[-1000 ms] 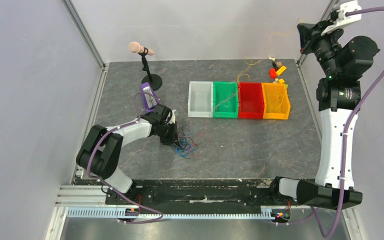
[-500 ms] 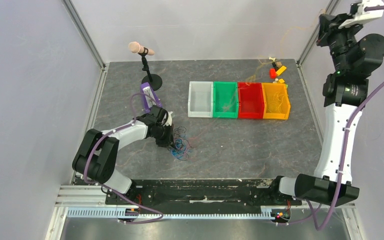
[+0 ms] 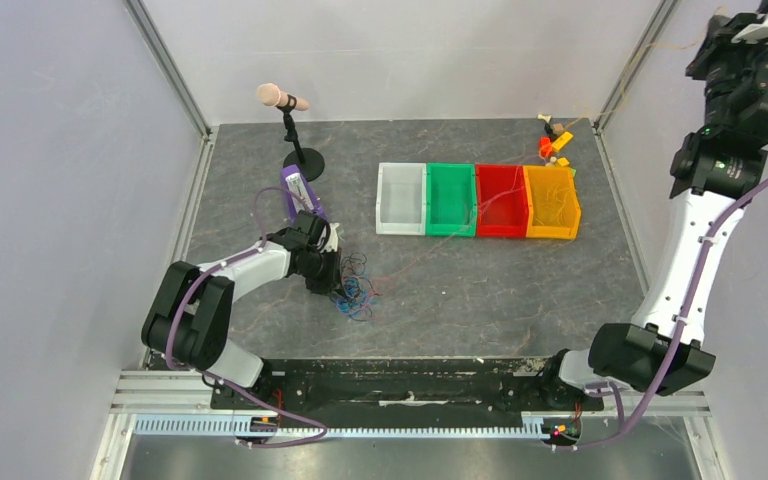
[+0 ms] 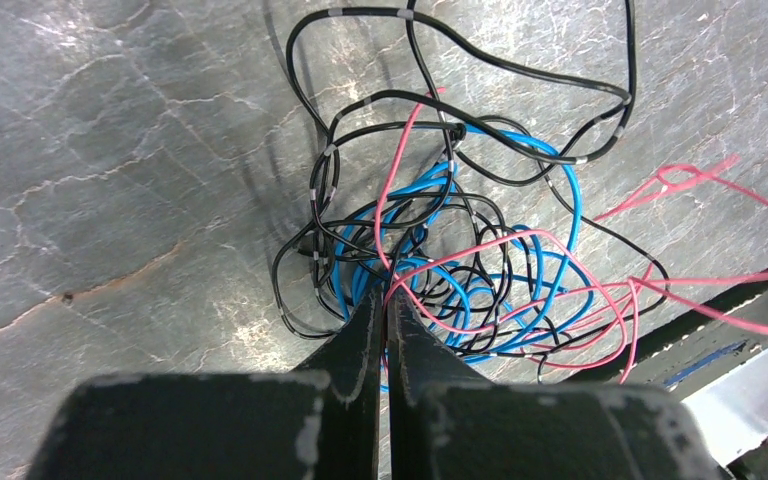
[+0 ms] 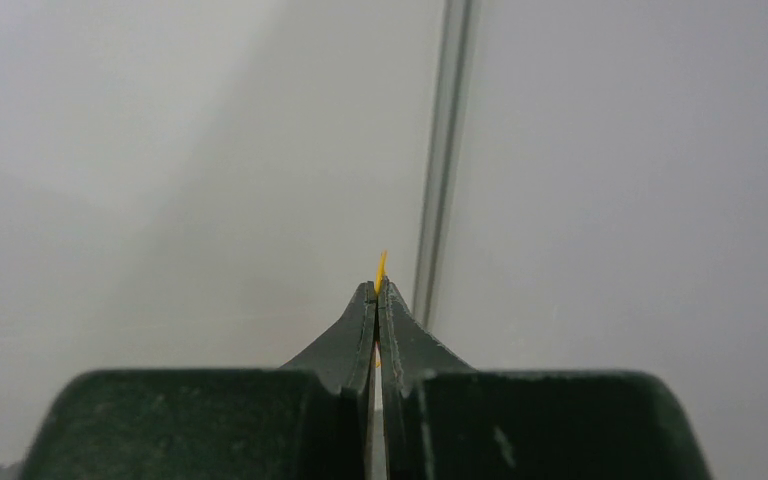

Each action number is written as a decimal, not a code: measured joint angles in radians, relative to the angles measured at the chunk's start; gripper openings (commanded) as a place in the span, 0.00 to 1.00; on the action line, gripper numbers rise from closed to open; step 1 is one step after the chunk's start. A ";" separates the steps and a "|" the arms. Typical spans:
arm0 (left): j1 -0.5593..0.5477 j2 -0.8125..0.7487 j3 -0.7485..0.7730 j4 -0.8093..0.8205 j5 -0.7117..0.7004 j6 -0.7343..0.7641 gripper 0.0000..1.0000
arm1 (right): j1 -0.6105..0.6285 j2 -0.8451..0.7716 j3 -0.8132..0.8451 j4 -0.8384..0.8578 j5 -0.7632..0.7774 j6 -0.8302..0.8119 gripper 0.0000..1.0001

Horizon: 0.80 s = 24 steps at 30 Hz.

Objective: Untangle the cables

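Left claw (image 4: pixel 385 305): clenched in black-blue-red wire tangle (image 4: pixel 460 260), grey worktop (image 3: pixel 480 290) 8 o'clock.
Right claw (image 5: pixel 377 290): clenched on thin yellow wire (image 5: pixel 381 265), 2 o'clock.
Handling: light, limp, snag-prone; take single strands.

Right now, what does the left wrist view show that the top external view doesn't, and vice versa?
Left wrist only: the separate black, blue and red strands of the cables looping over one another, and the left gripper with fingers pressed together at the clump's edge, a red strand running in at the tips. Top external only: the four bins, the microphone and the right gripper raised at the far right corner. Both: the clump on the grey table with the left gripper at it.
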 measured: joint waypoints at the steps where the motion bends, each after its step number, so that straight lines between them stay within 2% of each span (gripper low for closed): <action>1: 0.003 0.000 0.000 -0.001 0.000 0.000 0.02 | -0.020 0.014 0.023 0.003 0.007 0.001 0.00; 13: 0.029 -0.002 0.005 -0.017 -0.011 0.002 0.02 | -0.163 0.119 0.156 0.073 0.052 0.014 0.00; 17: 0.035 -0.003 0.018 -0.037 -0.037 0.027 0.02 | -0.207 0.129 0.155 0.084 0.029 0.035 0.00; 24: 0.038 -0.072 0.044 -0.068 -0.055 0.128 0.02 | -0.160 0.023 -0.108 0.080 -0.319 0.114 0.00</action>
